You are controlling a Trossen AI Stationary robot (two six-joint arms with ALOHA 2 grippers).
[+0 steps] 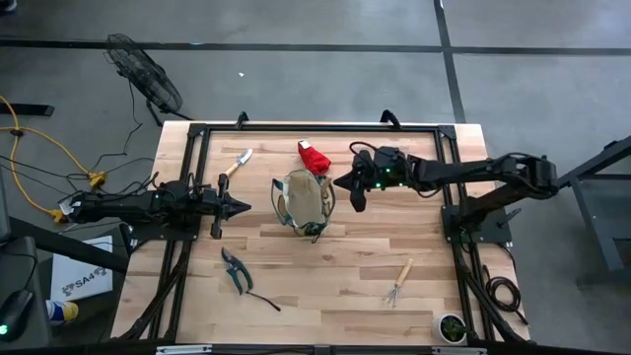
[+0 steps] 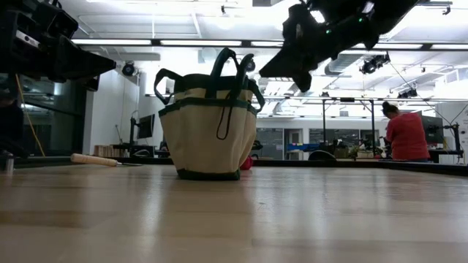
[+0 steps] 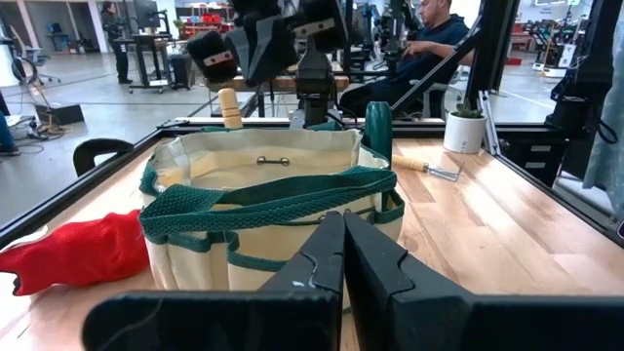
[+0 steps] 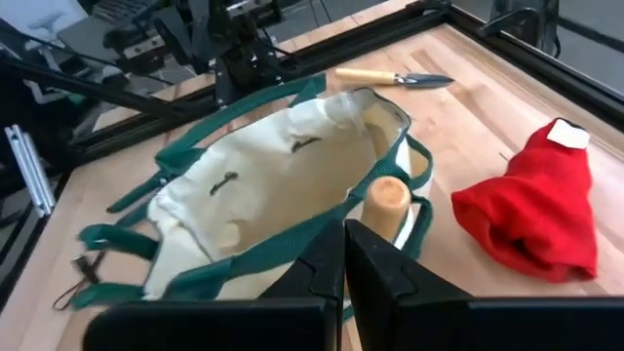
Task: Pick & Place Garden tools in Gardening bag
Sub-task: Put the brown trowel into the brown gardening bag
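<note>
The tan gardening bag (image 1: pixel 304 202) with green trim stands upright on its base at the table's middle. A wooden-handled tool (image 4: pixel 386 203) stands in an outer pocket, handle end up, against the wall nearest my right gripper. My right gripper (image 4: pixel 343 232) hangs shut just above that rim (image 1: pixel 340 183), holding nothing. A red glove (image 1: pixel 314 156) lies behind the bag and a trowel (image 1: pixel 237 165) at the far left. Pruning shears (image 1: pixel 237 271) and a hand rake (image 1: pixel 398 283) lie nearer the front. My left gripper (image 1: pixel 243 207) waits shut, level, left of the bag.
A black frame (image 1: pixel 315 126) runs around the table's edges. A small potted plant (image 1: pixel 452 327) stands at the near right corner. Bare wood lies between the bag and the rake. People sit beyond the table (image 2: pixel 406 131).
</note>
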